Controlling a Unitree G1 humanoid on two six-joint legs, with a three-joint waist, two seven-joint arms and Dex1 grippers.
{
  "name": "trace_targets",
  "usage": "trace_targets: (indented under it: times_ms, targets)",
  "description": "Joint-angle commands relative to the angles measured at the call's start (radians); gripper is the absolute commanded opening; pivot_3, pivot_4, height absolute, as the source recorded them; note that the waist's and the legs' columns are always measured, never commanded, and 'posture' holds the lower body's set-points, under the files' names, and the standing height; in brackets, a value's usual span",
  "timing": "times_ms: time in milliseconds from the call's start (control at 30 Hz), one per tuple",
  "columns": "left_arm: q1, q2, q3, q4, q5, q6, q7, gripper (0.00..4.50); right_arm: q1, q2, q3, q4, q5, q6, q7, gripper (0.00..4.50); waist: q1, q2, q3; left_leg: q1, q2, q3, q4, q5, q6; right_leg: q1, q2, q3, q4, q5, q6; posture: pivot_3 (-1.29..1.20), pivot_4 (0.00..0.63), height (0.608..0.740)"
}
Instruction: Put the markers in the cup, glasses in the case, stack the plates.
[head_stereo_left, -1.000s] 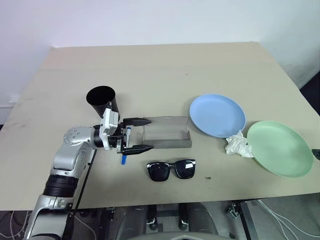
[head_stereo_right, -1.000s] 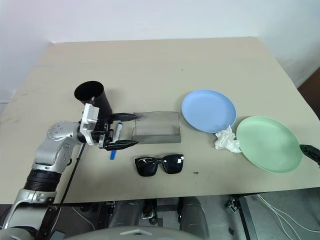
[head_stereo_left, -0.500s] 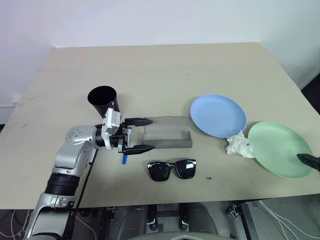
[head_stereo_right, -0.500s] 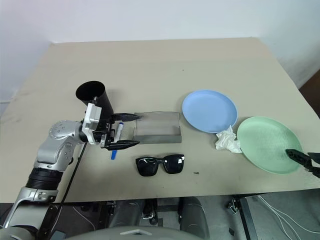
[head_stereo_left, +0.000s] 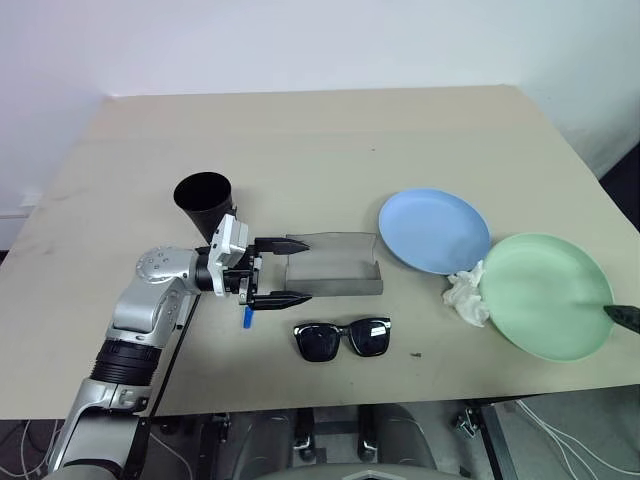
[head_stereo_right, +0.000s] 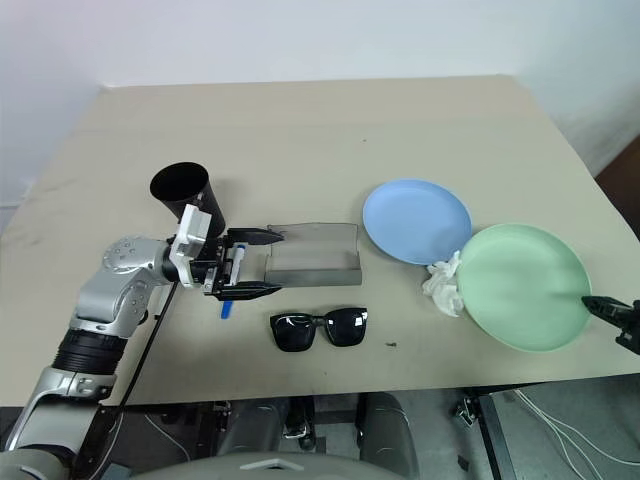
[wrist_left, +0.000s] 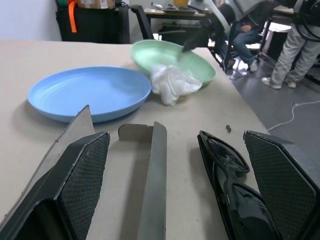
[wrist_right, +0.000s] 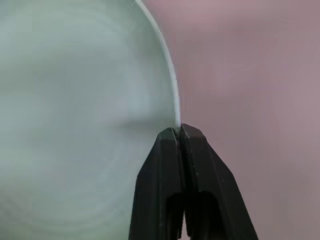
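Two round shallow plates are lying unstacked in the left eye view: the light blue plate (head_stereo_left: 435, 230) is resting flat on the beige counter (head_stereo_left: 320, 140), and the pale mint green plate (head_stereo_left: 545, 295) is sitting just beside it, its edge overlapping the crumpled white tissue (head_stereo_left: 464, 297). The right pincer (head_stereo_left: 622, 317) is showing at that plate's outer rim. The left pincer (head_stereo_left: 285, 271) is hanging released, one finger over the grey rectangular case (head_stereo_left: 335, 266) and one in front of it, with a slim white blue-capped marker (head_stereo_left: 246, 316) lying beneath it. The matte black tapered cup (head_stereo_left: 205, 203) is standing behind the wrist; its inside is too dark to tell what it is holding. I can make out just one marker.

In the right eye view the black-framed sunglasses (head_stereo_right: 319, 329) are lying on the counter in front of the case, which is sitting open and looking empty.

In the left wrist view the wide-spread fingers (wrist_left: 82, 172) are framing the case and the sunglasses.

In the right wrist view the right pincer is clenching the green plate's rim.

Judging from this, stacking is only starting; the glasses and at least one marker are waiting.
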Motion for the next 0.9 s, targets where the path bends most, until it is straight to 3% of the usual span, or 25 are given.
trace_targets:
  times_ms: [33,200,467,633,900]
  targets:
    - [-0.022,-0.007,-0.008,0.011,0.0,-0.001,-0.01,4.5,0.022,-0.044,-0.059,-0.028,0.009,0.015,0.032,0.01,0.001,0.0,0.0,0.0,0.0,0.0,0.001,0.0,0.0,0.0,0.0,0.0,0.0,0.0,0.0,0.0,0.15,0.74]
    - [-0.025,-0.012,-0.008,0.031,0.007,-0.009,-0.018,4.5,0.037,-0.099,-0.123,-0.044,0.018,0.039,0.075,0.01,-0.002,0.001,0.0,-0.001,0.0,0.0,0.002,-0.001,0.002,0.0,0.0,0.0,0.001,0.0,0.0,0.0,0.15,0.74]
    - [-0.036,-0.019,-0.002,0.059,0.019,-0.023,-0.026,4.5,-0.167,-0.155,-0.125,-0.046,0.088,0.117,0.057,0.01,-0.008,0.001,0.0,-0.001,0.001,0.0,0.004,-0.002,0.002,-0.001,0.0,0.0,0.002,0.0,0.0,0.0,0.15,0.74]
    - [-0.031,-0.016,0.006,0.055,0.022,-0.026,-0.022,4.5,-0.36,-0.14,0.002,-0.033,0.111,0.142,0.016,0.01,-0.009,0.001,0.0,-0.001,0.001,0.0,0.004,-0.002,0.002,-0.002,0.0,0.0,0.002,0.0,0.0,0.0,0.15,0.74]
    - [-0.002,-0.005,0.016,0.03,0.022,-0.033,-0.009,4.5,-0.754,0.039,0.271,0.104,0.054,0.074,-0.116,0.01,-0.028,0.002,0.001,-0.004,0.001,0.0,0.007,-0.002,0.002,-0.003,0.0,0.0,0.003,0.002,-0.004,0.0,0.15,0.74]
